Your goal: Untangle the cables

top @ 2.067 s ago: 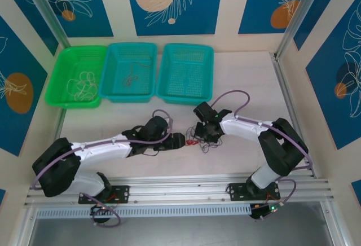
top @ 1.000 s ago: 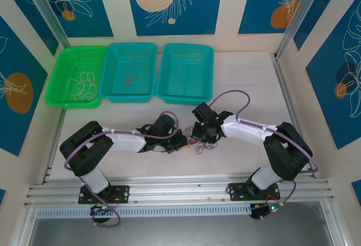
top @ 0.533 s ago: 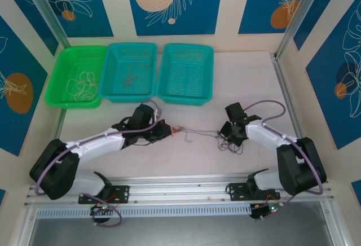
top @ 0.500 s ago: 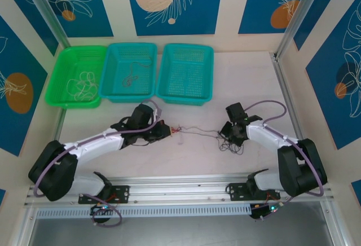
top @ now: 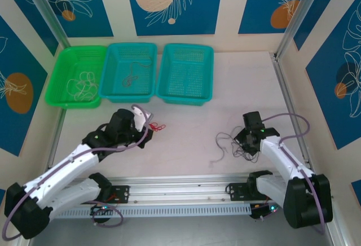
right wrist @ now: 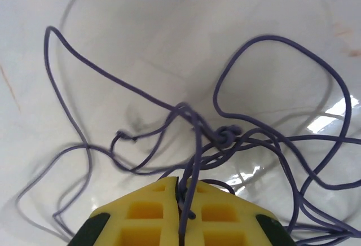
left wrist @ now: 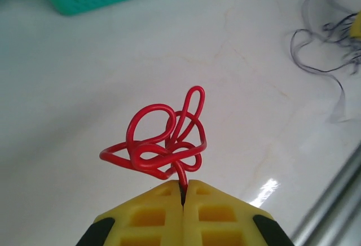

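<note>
Cables (top: 237, 146) now parted: red cable (left wrist: 161, 157) pulled clear, pinched in left gripper (left wrist: 183, 192), centre-left; right gripper (right wrist: 180, 195) clamps purple tangle (right wrist: 225, 136), lower right.

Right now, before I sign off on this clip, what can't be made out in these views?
- Top external: the wires in the green basket and the middle teal basket are too small to count or tell apart.
- Right wrist: the purple cable runs past the right and bottom edges, so its ends are cut off.
- Left wrist: the red cable has its gripped end hidden between the shut fingers of the left gripper.
</note>
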